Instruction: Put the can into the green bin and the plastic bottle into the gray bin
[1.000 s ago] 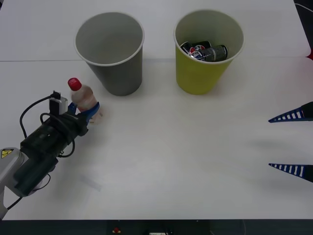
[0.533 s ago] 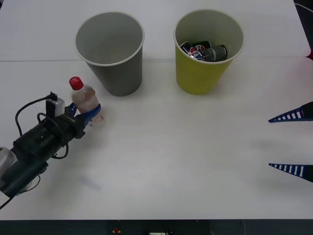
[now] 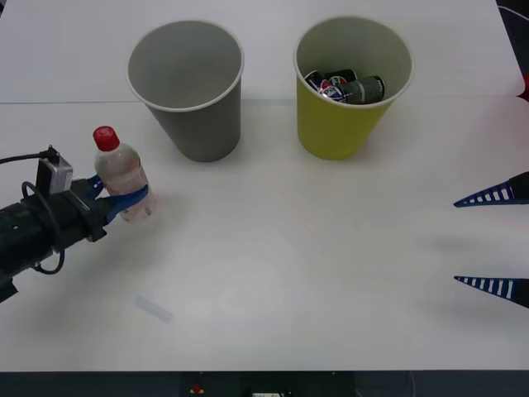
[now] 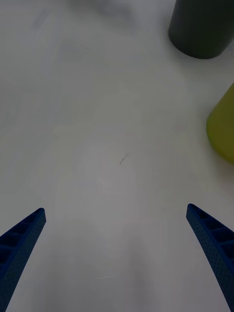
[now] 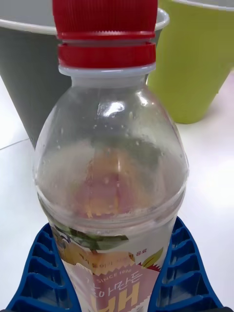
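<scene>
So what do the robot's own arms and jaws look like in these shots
The left gripper has blue ribbed fingers with lattice-like cutouts, mounted on a black cylindrical arm. A small grey-and-white box sits on top of that wrist, and thin black cables loop from it along the arm. The right gripper shows two blue fingers tapering to points, with pale rib slots along their length.

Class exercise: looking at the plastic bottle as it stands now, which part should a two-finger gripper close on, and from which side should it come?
Grip the labelled lower body of the plastic bottle, coming in level from the robot's left, as the left gripper does. The bottle stands upright, its straight sides fit the fingers, and the neck narrows to the cap.
</scene>
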